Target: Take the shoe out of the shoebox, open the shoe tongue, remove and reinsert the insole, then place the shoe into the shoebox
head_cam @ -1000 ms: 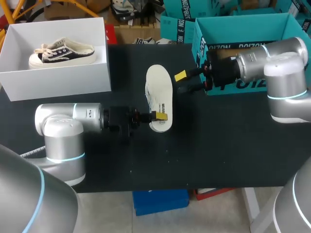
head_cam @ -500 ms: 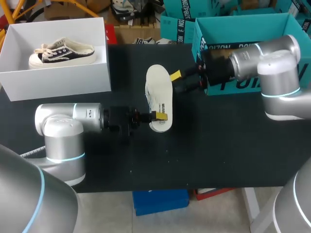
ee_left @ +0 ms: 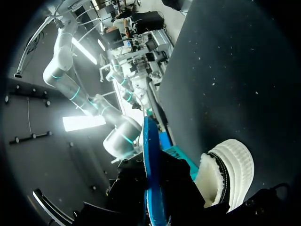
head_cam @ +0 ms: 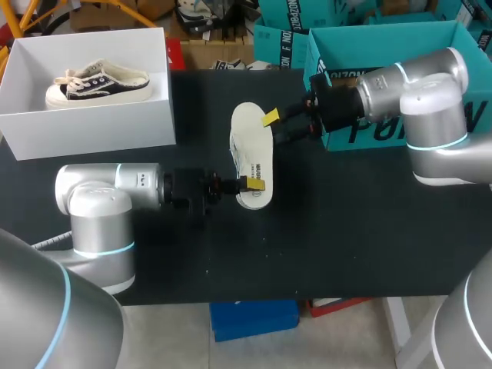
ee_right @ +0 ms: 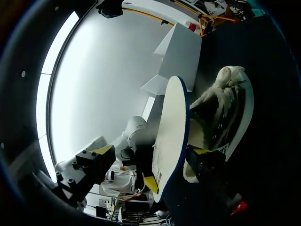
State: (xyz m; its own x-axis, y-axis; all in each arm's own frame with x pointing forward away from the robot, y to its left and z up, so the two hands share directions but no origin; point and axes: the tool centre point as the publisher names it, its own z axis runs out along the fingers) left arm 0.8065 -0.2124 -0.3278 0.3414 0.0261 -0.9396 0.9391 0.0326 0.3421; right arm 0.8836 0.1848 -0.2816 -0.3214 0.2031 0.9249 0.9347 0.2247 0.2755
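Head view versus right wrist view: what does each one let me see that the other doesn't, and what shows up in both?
Only the head view shows the black-and-white shoe lying inside the white shoebox. Only the right wrist view shows the fleecy-lined shoe right beside the insole, and the insole's blue edge. Both show the white insole, pinched at one end by the left end effector, the right end effector open at its other end, and the shoebox's outside.
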